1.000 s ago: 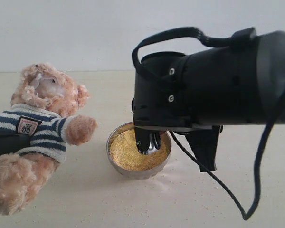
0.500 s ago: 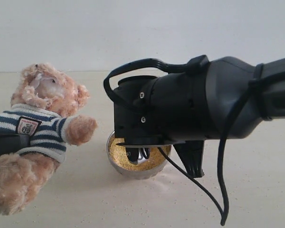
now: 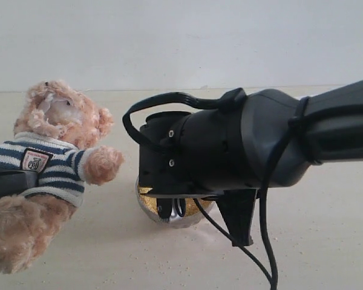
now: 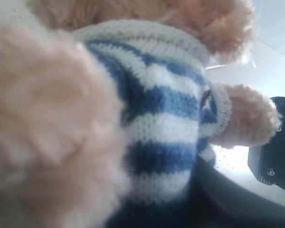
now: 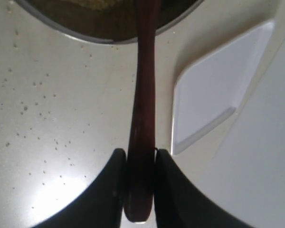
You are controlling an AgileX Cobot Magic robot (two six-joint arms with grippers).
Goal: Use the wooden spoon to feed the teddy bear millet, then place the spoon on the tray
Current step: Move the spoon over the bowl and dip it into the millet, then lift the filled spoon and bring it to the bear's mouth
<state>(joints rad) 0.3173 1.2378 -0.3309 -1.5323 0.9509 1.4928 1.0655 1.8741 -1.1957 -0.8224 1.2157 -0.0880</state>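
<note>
The teddy bear (image 3: 54, 151) leans back at the left in its striped shirt (image 4: 166, 109), face up. My left gripper (image 3: 6, 184) is shut on its torso, and one dark finger (image 4: 228, 202) lies against the shirt. My right gripper (image 5: 141, 159) is shut on the handle of the wooden spoon (image 5: 143, 95), which runs to the steel bowl (image 5: 109, 38); the spoon's tip is out of view. In the exterior view the right gripper (image 3: 169, 208) hangs over the bowl (image 3: 181, 219), and only a sliver of millet (image 3: 145, 191) shows. The white tray (image 5: 213, 90) lies beside the bowl.
Loose millet grains (image 5: 42, 109) are scattered on the pale table (image 3: 97, 254) around the bowl. The bulky black right arm (image 3: 260, 145) and its hanging cable (image 3: 263, 241) span the middle and right of the exterior view. A white wall stands behind.
My right arm has swung left and lower over the bowl, and now hides most of the millet. The bear and my left gripper have not moved.
</note>
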